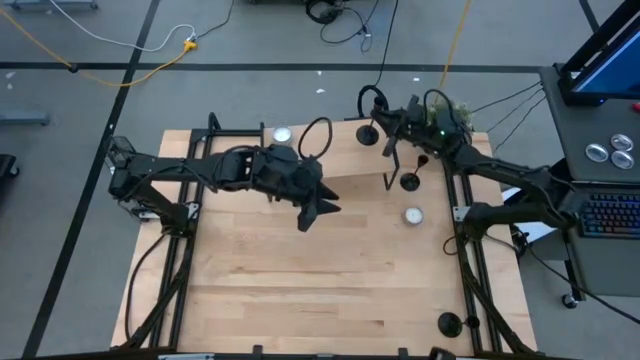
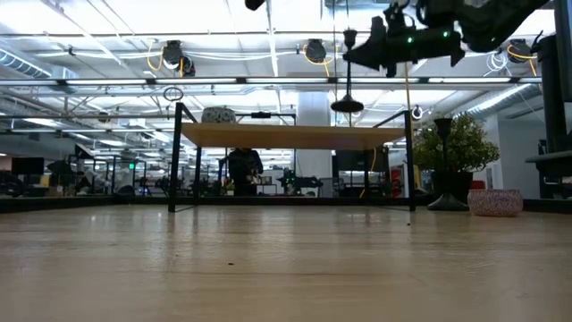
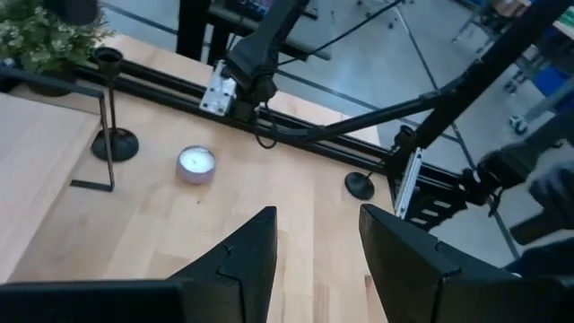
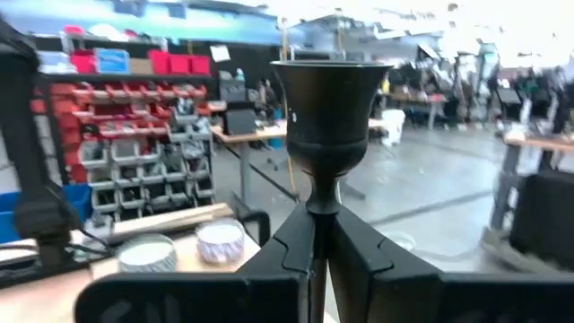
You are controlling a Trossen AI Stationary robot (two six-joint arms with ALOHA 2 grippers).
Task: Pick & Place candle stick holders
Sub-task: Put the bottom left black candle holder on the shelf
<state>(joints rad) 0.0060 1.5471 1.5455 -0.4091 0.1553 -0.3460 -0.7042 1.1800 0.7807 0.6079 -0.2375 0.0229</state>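
My right gripper point(image 1: 392, 135) is shut on a matte-black candle stick holder point(image 2: 347, 72) with a cup top, thin stem and round disc base. It holds the holder in the air at the table's far right, over a small raised wooden platform point(image 2: 295, 136). A second holder point(image 1: 410, 181) stands upright on its disc base on the table just nearer; it also shows in the left wrist view point(image 3: 115, 144). My left gripper point(image 1: 318, 208) is open and empty above the table's middle; its own view point(image 3: 318, 220) shows bare wood between its fingers. My right gripper pinches the holder's thin stem just under the cup point(image 4: 321, 202) between its two fingers. The fingers come in about level from the table's right side and lie across the stem. The holder stands upright, and its disc base point(image 2: 347, 105) hangs clear above the platform.
A silver-white tealight point(image 1: 412, 214) lies on the table near the standing holder, and another point(image 1: 282, 134) lies at the far edge. The platform's thin black leg point(image 3: 106, 135) stands beside the holder. A small black disc point(image 1: 449, 322) sits at the near right by the rail.
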